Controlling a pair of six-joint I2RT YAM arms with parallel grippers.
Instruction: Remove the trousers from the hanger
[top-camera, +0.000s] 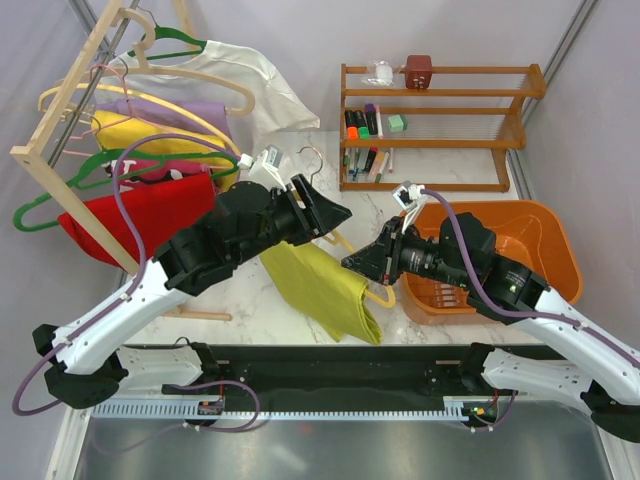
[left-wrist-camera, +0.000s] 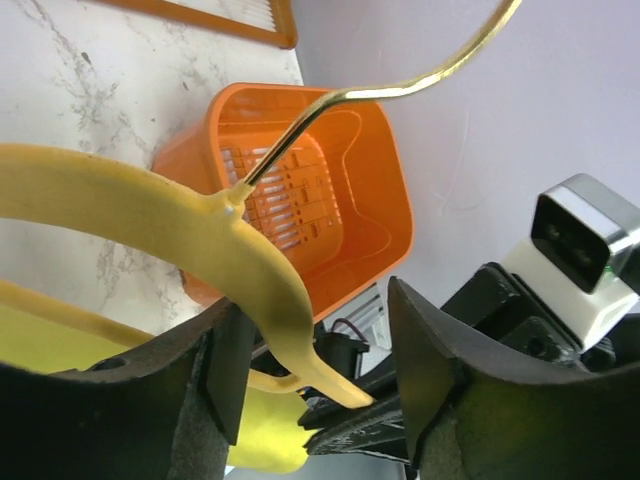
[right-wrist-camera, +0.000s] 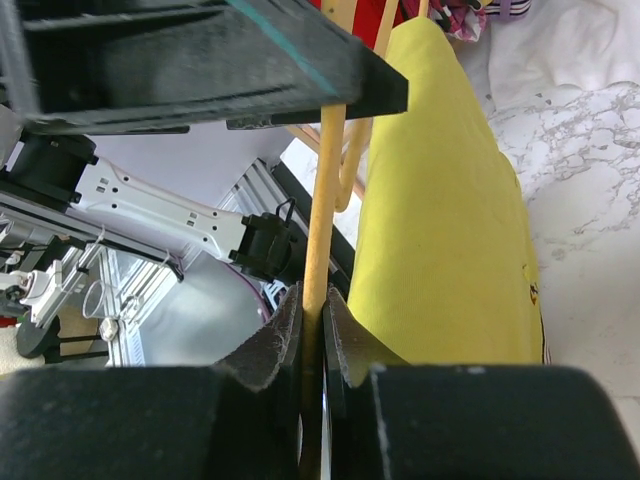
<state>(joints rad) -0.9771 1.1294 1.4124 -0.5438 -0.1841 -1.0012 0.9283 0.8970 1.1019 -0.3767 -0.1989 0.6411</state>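
The lime-yellow trousers (top-camera: 322, 288) hang folded over the pale yellow-orange hanger (top-camera: 381, 296) above the table's middle. My left gripper (top-camera: 325, 215) is open. In the left wrist view (left-wrist-camera: 320, 370) the hanger's shoulder (left-wrist-camera: 200, 225) runs between the jaws close to the left finger, with its wire hook (left-wrist-camera: 400, 90) above. My right gripper (top-camera: 352, 262) is shut on the hanger's thin bar (right-wrist-camera: 325, 230), as the right wrist view (right-wrist-camera: 312, 320) shows, with the trousers (right-wrist-camera: 450, 220) draped just beside it.
An orange basket (top-camera: 560, 250) stands at the right, behind the right arm. A wooden rack (top-camera: 60, 180) at the left holds green hangers, a red garment (top-camera: 130, 215), a golden-yellow one and a white shirt. A wooden shelf (top-camera: 440, 130) with markers stands at the back.
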